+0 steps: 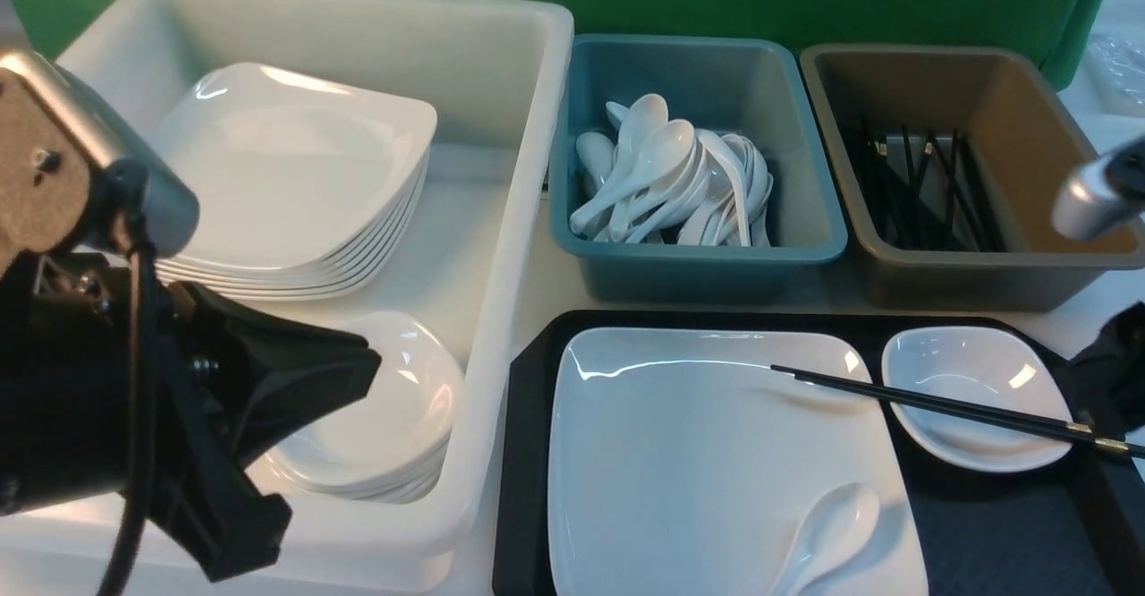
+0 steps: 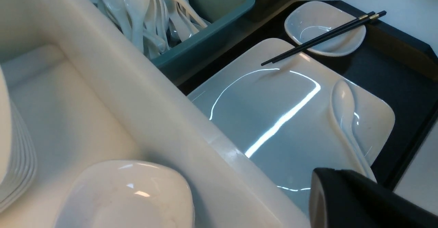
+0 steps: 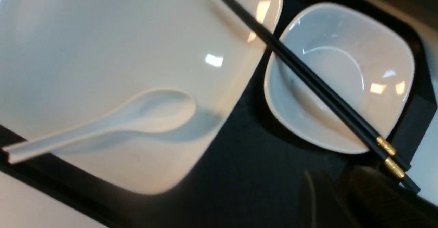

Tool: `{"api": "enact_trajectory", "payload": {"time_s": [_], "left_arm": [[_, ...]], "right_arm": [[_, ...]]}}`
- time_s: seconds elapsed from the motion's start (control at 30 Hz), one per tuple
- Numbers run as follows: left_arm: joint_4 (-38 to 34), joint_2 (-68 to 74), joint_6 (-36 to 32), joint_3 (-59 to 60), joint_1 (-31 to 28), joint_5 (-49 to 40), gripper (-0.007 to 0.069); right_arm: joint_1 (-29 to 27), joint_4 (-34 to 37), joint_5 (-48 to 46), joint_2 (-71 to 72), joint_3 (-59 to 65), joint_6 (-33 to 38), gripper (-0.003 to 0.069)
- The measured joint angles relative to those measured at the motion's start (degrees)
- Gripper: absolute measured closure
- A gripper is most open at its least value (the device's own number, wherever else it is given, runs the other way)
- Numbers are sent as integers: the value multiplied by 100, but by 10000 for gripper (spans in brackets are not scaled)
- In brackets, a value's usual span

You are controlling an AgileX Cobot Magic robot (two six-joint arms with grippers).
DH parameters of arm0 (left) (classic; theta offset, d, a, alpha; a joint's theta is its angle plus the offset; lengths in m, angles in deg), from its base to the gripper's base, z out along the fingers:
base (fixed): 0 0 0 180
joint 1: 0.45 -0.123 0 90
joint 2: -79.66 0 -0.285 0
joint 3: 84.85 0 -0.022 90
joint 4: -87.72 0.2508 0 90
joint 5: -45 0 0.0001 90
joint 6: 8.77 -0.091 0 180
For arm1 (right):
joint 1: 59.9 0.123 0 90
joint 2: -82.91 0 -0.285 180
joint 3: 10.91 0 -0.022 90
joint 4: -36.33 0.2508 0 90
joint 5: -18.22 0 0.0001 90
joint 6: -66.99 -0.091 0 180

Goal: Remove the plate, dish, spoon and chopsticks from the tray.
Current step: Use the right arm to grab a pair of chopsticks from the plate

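While all four pieces are on the black tray (image 1: 993,533) at the near right, none is yet taken. The plate (image 1: 707,462) fills the tray's left part. It is glazed, stiff and probably the heaviest and most slippery, so I judge its raised rim the only fair hold. The spoon (image 1: 827,533) lies on the plate's near right corner, and its handle passing over the plate's edge is the easy place to pinch. The small dish (image 1: 966,381) sits at the far right, apart from the plate. The chopsticks (image 1: 939,405) lie across the dish onto the plate, their gold-banded ends beyond the dish's right rim. They are light and may roll or separate, so both should be pinched together near these ends. The left gripper (image 1: 322,448) hangs over the white tub (image 1: 528,220), jaws shut and empty. The right gripper (image 1: 1109,372) is near the banded ends, but whether its jaws are apart I cannot tell.
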Motion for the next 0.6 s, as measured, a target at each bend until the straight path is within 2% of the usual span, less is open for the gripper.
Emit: {"api": "enact_trajectory", "payload": {"time_s": [0.07, 0.17, 0.33, 0.43, 0.6], "left_arm": [[0, -127, -33, 0, 0, -14, 604], [0, -411, -60, 0, 0, -26, 604], [0, -568, -78, 0, 0, -20, 604], [0, -585, -78, 0, 0, -20, 604], [0, -585, -78, 0, 0, 83, 604]], "right_arm": [[-102, -18, -180, -425, -192, 237, 455], [-279, -58, -315, -1366, -409, 650, 315], [-297, -346, -6, -1908, -454, 843, 187], [-297, -699, 226, -2176, -486, 913, 164], [-297, -772, 354, -2438, -486, 938, 162]]}}
